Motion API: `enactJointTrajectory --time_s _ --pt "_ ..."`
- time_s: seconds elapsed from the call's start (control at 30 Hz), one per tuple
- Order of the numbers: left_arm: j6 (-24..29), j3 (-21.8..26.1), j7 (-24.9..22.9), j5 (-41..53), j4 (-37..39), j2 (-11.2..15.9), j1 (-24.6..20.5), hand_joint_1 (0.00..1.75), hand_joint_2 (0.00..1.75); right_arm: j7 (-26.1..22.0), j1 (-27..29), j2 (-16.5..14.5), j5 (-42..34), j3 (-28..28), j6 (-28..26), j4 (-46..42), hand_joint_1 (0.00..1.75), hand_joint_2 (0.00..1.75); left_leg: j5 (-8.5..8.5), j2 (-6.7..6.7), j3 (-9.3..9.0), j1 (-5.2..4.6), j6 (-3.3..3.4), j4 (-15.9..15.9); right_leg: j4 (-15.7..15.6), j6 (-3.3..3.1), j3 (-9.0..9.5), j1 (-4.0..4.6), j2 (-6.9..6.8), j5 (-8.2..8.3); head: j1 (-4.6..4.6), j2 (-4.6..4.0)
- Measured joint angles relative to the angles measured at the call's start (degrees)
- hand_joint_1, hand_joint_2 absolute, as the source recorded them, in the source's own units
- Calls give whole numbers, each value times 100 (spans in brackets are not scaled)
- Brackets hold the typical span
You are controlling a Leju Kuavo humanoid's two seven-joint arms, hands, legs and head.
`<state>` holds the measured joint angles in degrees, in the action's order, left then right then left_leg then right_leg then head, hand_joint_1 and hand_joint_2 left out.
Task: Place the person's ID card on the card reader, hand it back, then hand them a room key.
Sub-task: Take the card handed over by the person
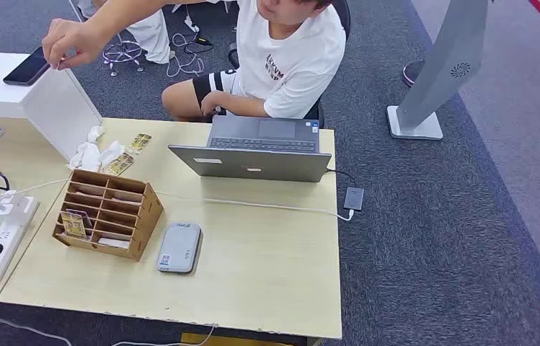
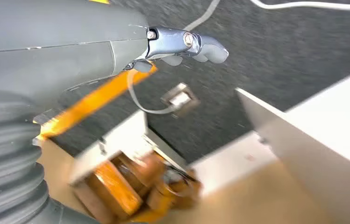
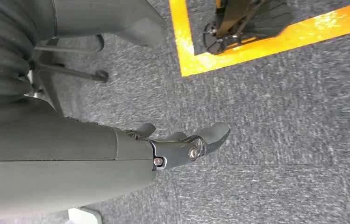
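The ID card could not be made out for certain; the person's hand (image 1: pixel 72 40) was raised over the white partition (image 1: pixel 61 108) at the far left of the surface (image 1: pixel 267 274), fingers pinched as if on something small and thin, just beside a dark phone (image 1: pixel 29 67) lying on the partition's top. Whether that was the card was too small to tell.

The grey card reader (image 1: pixel 179 247) lay flat on the wooden surface, just beside the wooden card rack (image 1: pixel 108 213), whose slots held at least one room key card (image 1: pixel 73 223). More cards (image 1: pixel 128 153) lay loose near the partition's foot, behind the rack. An open laptop (image 1: pixel 259 151) stood between the reader and the seated person.

The left hand (image 2: pixel 182 46) hung below the surface's edge, fingers loosely apart and holding nothing. The right hand (image 3: pixel 182 142) hung over the grey carpet, likewise released and empty.

The task looked to be at its very start, with the card still to be received. To do that well, the left arm, nearer the partition, would probably serve best: rise clear of the surface's edge and the power strip (image 1: pixel 3 241) with its cables, approach the offered card with fingers spread, and close on its free end only, away from the person's fingers. A flat, firm pinch would then let the card go down level on the reader.
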<state>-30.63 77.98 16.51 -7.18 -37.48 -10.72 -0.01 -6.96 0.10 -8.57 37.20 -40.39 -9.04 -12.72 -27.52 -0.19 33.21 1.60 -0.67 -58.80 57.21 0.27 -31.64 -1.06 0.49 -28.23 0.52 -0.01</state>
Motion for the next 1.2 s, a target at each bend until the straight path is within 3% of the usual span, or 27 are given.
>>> enactJointTrajectory --time_s 0.3,0.9,1.07,1.2 --pt "45 -426 144 -699 -1206 -160 487 0 175 132 0 -54 217 -2 -95 34 0 175 -2 0 1 0 0 0 0 2 -3 0 0 -3 -1 0" --pt "136 -2113 766 -1917 -4351 -492 1599 0 175 488 1 -203 734 -31 -255 83 0 175 -3 0 -2 0 -2 0 0 2 -3 0 1 -3 -1 0" --pt "215 -2535 998 -1746 -5199 -528 1663 0 175 590 -3 -237 941 -31 -261 85 0 175 -3 0 -6 0 -2 0 0 2 -3 0 1 -2 -1 0" --pt "435 -2794 1084 -1440 -5450 -468 1642 0 175 621 -7 -250 1035 -31 -261 85 0 175 -3 5 -11 0 -2 0 0 1 -3 0 5 -2 -1 0"
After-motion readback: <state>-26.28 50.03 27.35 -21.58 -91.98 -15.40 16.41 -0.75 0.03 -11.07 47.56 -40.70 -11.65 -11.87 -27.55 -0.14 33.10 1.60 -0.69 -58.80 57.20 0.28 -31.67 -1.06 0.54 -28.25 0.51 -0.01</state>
